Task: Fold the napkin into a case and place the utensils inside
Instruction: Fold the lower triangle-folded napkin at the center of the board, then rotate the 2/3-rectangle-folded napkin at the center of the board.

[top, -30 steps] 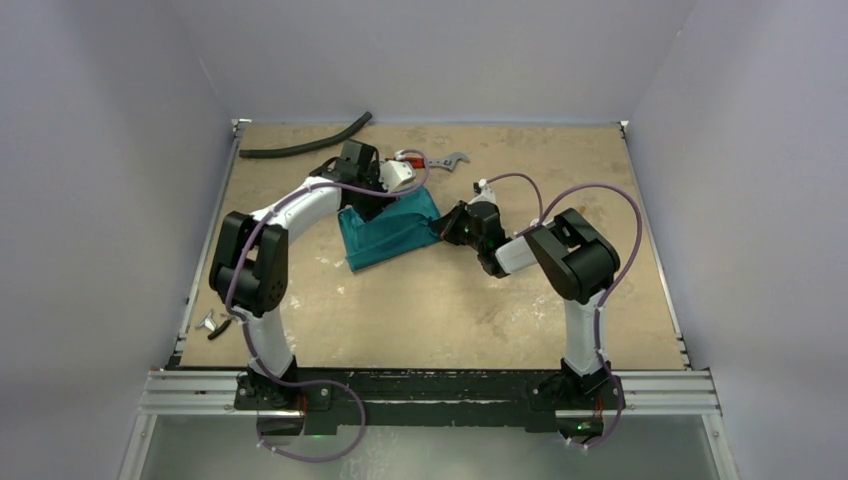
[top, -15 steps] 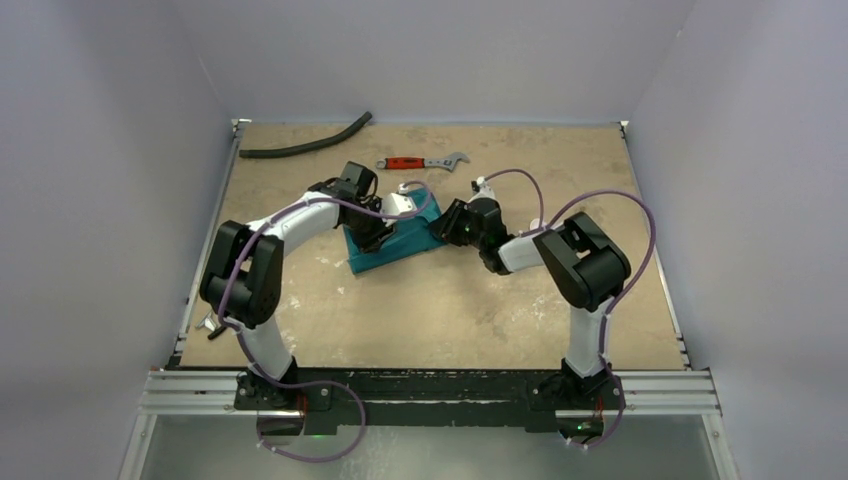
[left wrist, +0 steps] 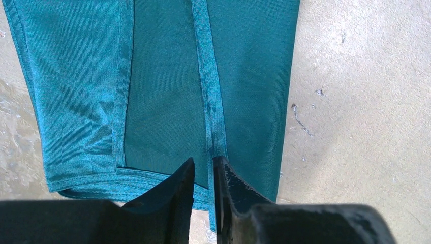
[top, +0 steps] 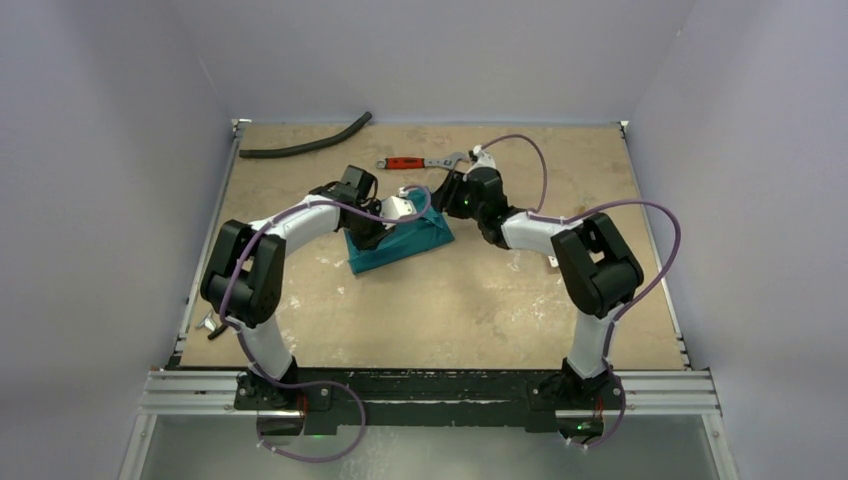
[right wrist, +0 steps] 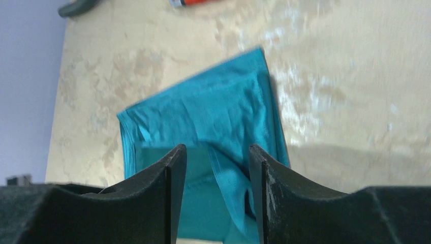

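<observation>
The teal napkin (top: 408, 243) lies on the table, folded in flat overlapping layers like a narrow case (left wrist: 162, 96). My left gripper (top: 372, 235) is at its left end. In the left wrist view its jaws (left wrist: 203, 163) stand a narrow gap apart over the near edge, with a hem strip running into the gap. My right gripper (top: 442, 208) hangs open above the right end. In the right wrist view a loose raised fold of the napkin (right wrist: 213, 117) shows between the spread fingers of that gripper (right wrist: 217, 152). The utensils are mostly hidden under my right arm, with a bit of white showing.
A red-handled wrench (top: 420, 162) lies just beyond the napkin and shows at the top of the right wrist view (right wrist: 195, 2). A black hose (top: 305, 146) lies at the far left. Small pliers (top: 212, 322) sit at the left table edge.
My right gripper opened, let go of the napkin's right end and drew back toward the far side. My left gripper came down onto the napkin's left end and its jaws narrowed.
</observation>
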`<act>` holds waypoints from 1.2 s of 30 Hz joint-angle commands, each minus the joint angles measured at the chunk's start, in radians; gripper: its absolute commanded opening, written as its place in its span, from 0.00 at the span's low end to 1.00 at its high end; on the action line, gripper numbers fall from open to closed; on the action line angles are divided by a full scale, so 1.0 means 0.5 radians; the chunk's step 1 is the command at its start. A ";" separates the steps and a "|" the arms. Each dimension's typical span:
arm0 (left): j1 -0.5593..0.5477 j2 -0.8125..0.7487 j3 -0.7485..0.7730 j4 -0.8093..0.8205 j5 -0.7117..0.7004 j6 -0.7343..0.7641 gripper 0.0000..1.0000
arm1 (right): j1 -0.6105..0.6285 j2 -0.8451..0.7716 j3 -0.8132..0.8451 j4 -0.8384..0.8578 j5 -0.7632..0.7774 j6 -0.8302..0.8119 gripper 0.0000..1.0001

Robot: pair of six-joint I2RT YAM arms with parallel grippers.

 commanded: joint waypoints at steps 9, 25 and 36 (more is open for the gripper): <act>0.037 0.095 0.439 -0.073 0.173 -0.144 0.09 | -0.064 -0.082 0.232 -0.262 -0.038 -0.551 0.58; 0.085 0.876 1.253 -0.116 0.225 -0.316 0.07 | 0.465 -0.392 -0.069 -0.264 0.329 -0.854 0.42; 0.091 0.839 1.073 -0.036 0.210 -0.252 0.07 | 0.608 0.119 0.239 -0.161 0.332 -1.050 0.51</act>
